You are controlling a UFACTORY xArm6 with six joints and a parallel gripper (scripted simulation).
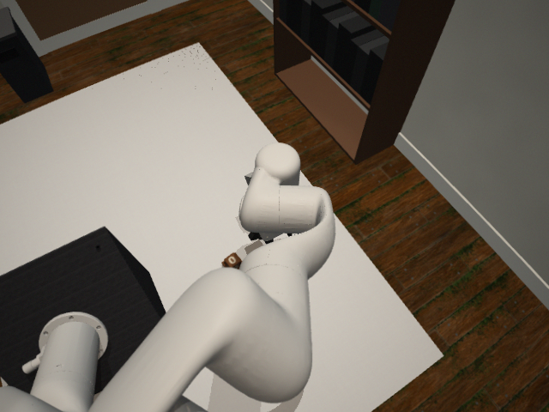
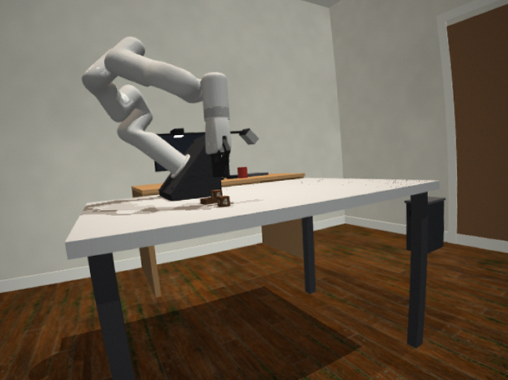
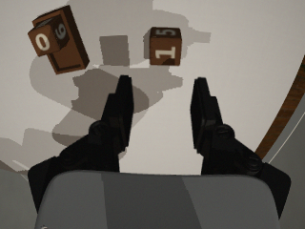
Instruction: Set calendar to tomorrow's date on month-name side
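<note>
Black gripper (image 3: 162, 98) fingers hang half parted above the table (image 2: 288, 200), nothing between them. Just beyond their tips a loose brown cube (image 3: 166, 45) lies on the white top, white digits 1 and 5 showing on two faces, both turned sideways. To its left the tray (image 3: 69, 57), long axis running away from the camera, carries the second cube (image 3: 46, 37), showing 0 and a 6 or 9. From the exterior view both cubes sit near the front edge, right beside the arm's black base (image 2: 188, 177); broad white surface stretches to the right.
</note>
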